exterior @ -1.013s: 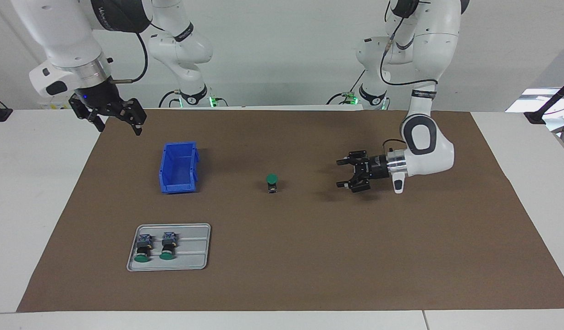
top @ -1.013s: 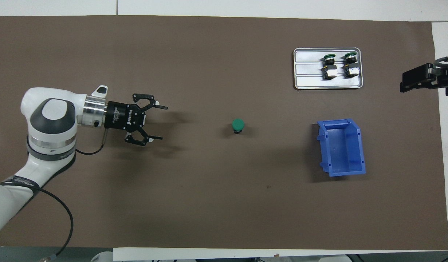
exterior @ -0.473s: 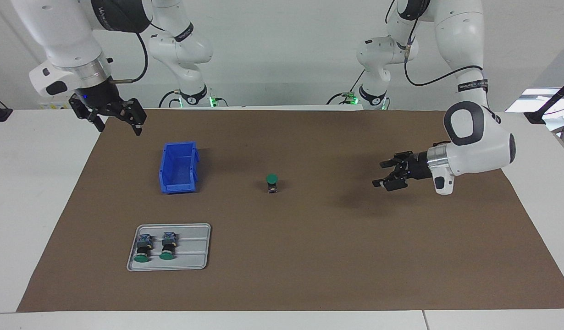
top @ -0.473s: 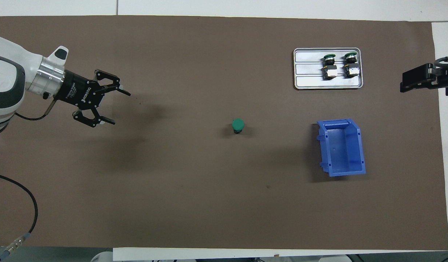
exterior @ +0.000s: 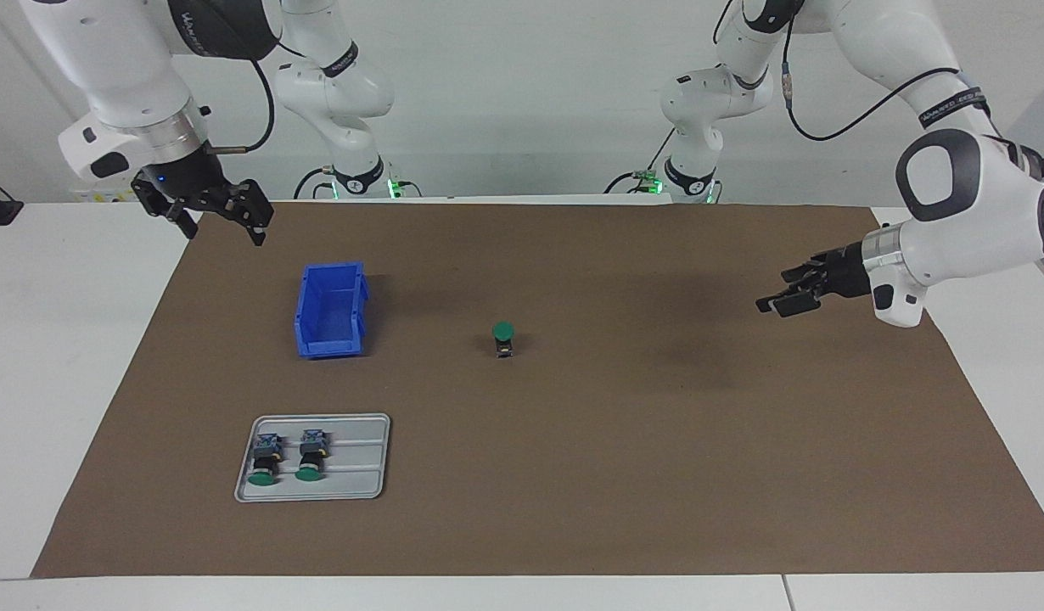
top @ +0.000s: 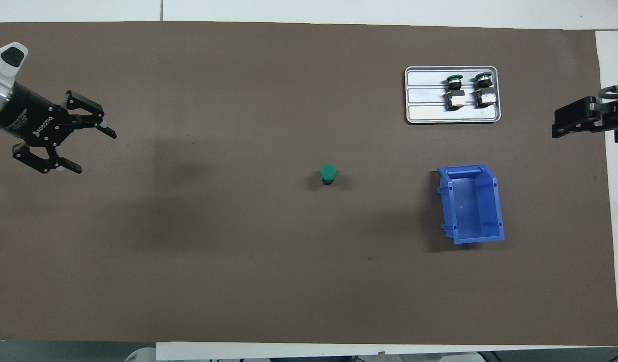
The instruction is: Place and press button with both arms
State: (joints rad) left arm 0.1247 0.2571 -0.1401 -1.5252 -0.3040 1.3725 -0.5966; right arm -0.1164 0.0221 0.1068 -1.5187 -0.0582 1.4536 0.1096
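One button [exterior: 504, 336] stands upright on its block in the middle of the brown mat, green cap up, also in the overhead view [top: 328, 173]. Nothing touches it. My left gripper [exterior: 772, 291] hangs open and empty over the mat toward the left arm's end, fingers pointing at the button from well away; in the overhead view the left gripper [top: 95, 153] sits at the mat's edge. My right gripper [exterior: 222, 231] waits open and empty, raised over the mat's edge at the right arm's end [top: 560, 120].
A blue bin [exterior: 331, 344] [top: 477, 237] stands open toward the right arm's end. Farther from the robots than the bin, a grey tray [exterior: 361, 454] [top: 429, 95] holds two more buttons [exterior: 263, 462] [top: 453, 90] lying on their sides.
My left gripper has drawn back from beside the upright button toward the left arm's end of the table, staying open. The right arm has barely moved. The button has stayed put.
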